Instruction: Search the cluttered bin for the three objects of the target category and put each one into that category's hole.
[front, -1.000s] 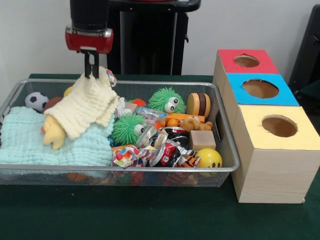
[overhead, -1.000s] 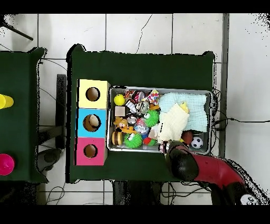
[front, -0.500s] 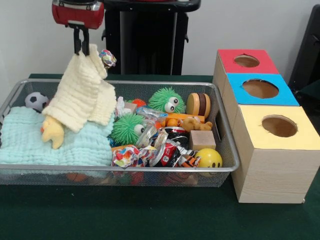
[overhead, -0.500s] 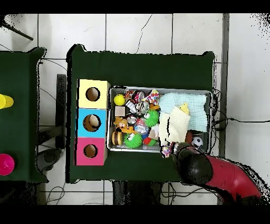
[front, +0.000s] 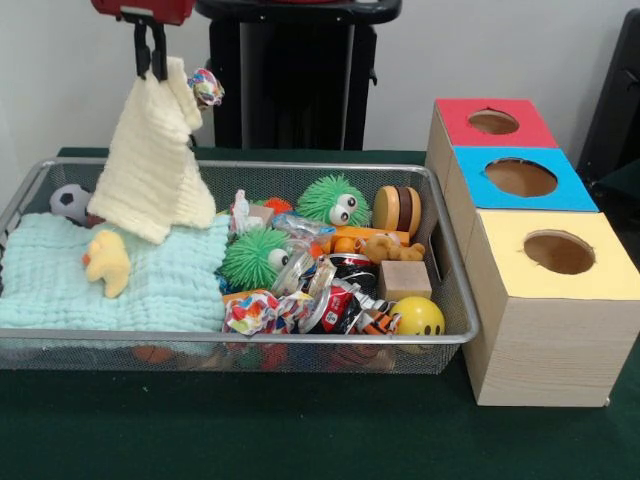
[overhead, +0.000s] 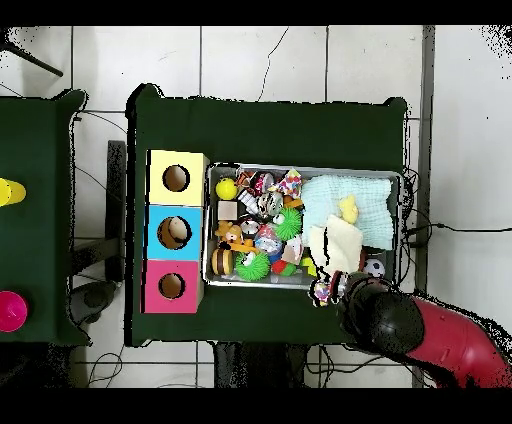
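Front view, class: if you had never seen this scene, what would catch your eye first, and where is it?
The cream cloth hanging from the gripper above the wire bin's left end stands out first. Under it, the yellow duck lies uncovered on the pale blue cloth. To the right of the bin stand three boxes with round holes: red, blue and yellow.

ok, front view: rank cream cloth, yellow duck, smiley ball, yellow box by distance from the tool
1. cream cloth, pinched in the tool, hanging over the bin's left end.
2. yellow duck, below it on the blue cloth.
3. smiley ball, bin's right front corner.
4. yellow box, outside, far right.
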